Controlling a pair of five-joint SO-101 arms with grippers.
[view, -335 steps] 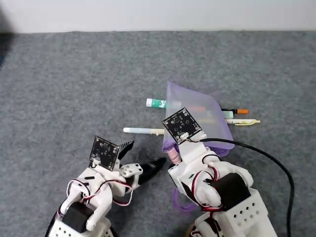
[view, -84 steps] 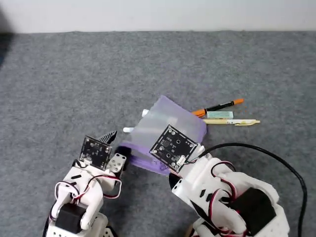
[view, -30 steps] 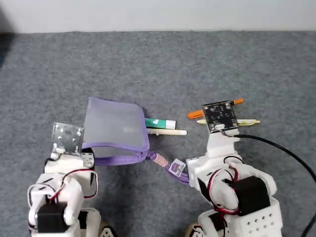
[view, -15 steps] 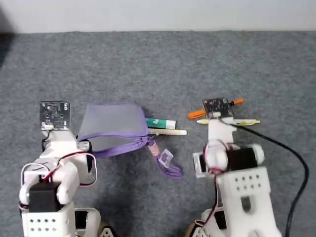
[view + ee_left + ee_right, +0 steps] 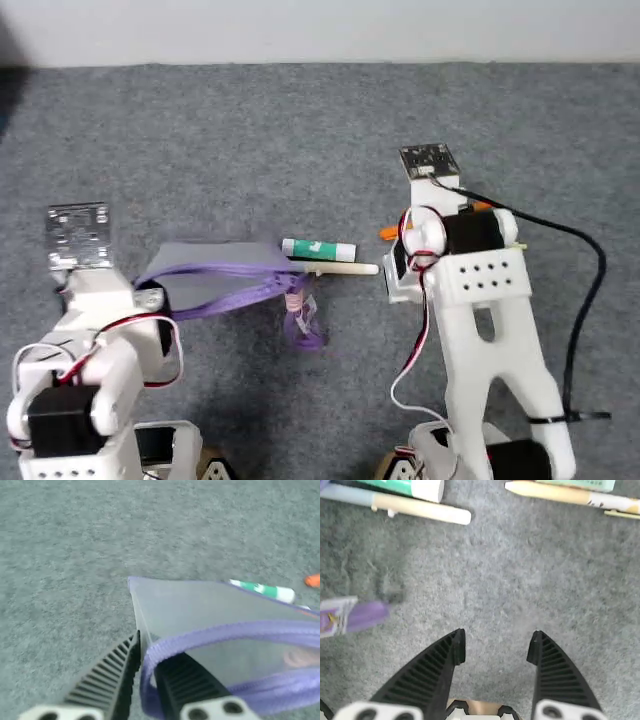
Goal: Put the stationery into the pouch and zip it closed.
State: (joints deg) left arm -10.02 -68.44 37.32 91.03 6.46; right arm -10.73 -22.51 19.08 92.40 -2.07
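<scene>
1. Over the last second the left gripper [image 5: 148, 651] has drawn the pouch [image 5: 215, 275] to the left of the high view. It has also tipped the pouch from flat onto its edge. Its jaws are clamped on the pouch's left corner, with the purple zip band between them.
2. The right gripper [image 5: 495, 641] has let go of the purple pull tag [image 5: 303, 326] and swung toward the upper right of the high view. Its jaws stand wide apart, holding nothing, above the bare grey mat [image 5: 530, 575].
3. For the task, this probably means the pouch is now steadied by one arm while the other is free to fetch stationery. Loading looks not yet begun.
4. The pouch sits left of centre in the high view. Its long axis runs left to right, and its zip end points right, at the green-and-white stick [image 5: 318, 248] and the cream pen [image 5: 335, 267]. Both lie parallel to it, just off that end.
5. A pinkish blur behind the pouch wall in the left wrist view may be the zip pull; I cannot be sure.
6. An orange pen [image 5: 388, 232] peeks out beside the right arm.
</scene>
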